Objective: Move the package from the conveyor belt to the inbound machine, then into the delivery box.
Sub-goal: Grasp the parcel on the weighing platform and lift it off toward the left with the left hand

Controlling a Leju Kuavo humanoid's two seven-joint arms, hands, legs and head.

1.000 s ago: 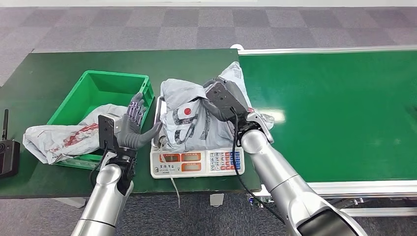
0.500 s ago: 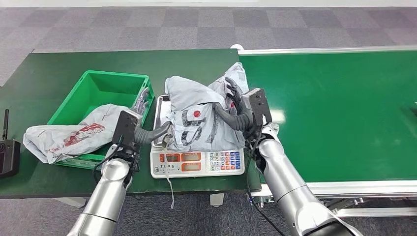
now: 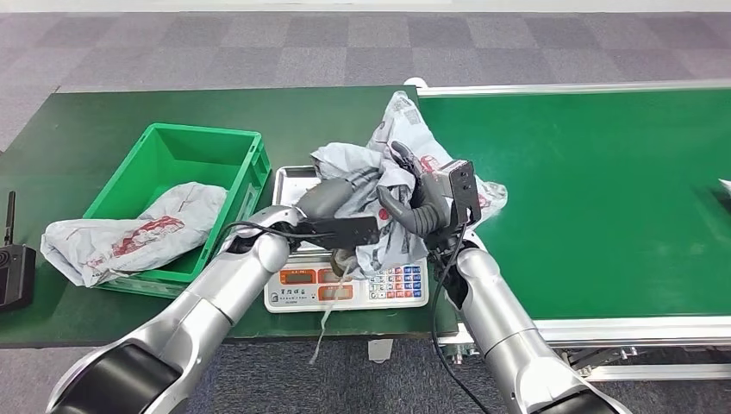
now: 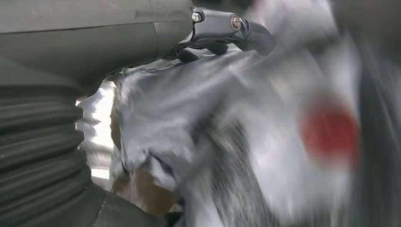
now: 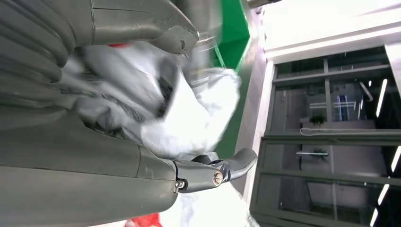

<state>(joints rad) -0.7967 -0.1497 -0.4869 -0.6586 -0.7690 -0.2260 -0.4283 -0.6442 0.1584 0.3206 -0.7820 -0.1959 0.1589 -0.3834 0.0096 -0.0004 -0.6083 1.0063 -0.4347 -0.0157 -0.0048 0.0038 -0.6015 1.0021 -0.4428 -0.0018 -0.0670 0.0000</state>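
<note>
The package (image 3: 379, 194), a crumpled grey poly mailer with red and black print, is sitting bunched above the platform of the weighing scale (image 3: 345, 283), which is serving here as the inbound machine, just left of the green conveyor belt (image 3: 595, 190). The left hand (image 3: 332, 200) is pressing into the bag's left, near side, with the film folding over it; the right hand (image 3: 414, 198) is resting open against the bag's right side, thumb and fingers sinking into the wrinkles. Both wrist views are blurred, so whether the bag is clear of the platform cannot be told. The film is appearing thin, limp and slick, and the load is judged light and soft, so it is likely to sag and slide. The better hold is a gathered handful of film or the bulk of the contents, taken from opposite sides. The delivery box (image 3: 181, 172), a green crate holding another bagged parcel (image 3: 129, 233), is standing to the left.
</note>
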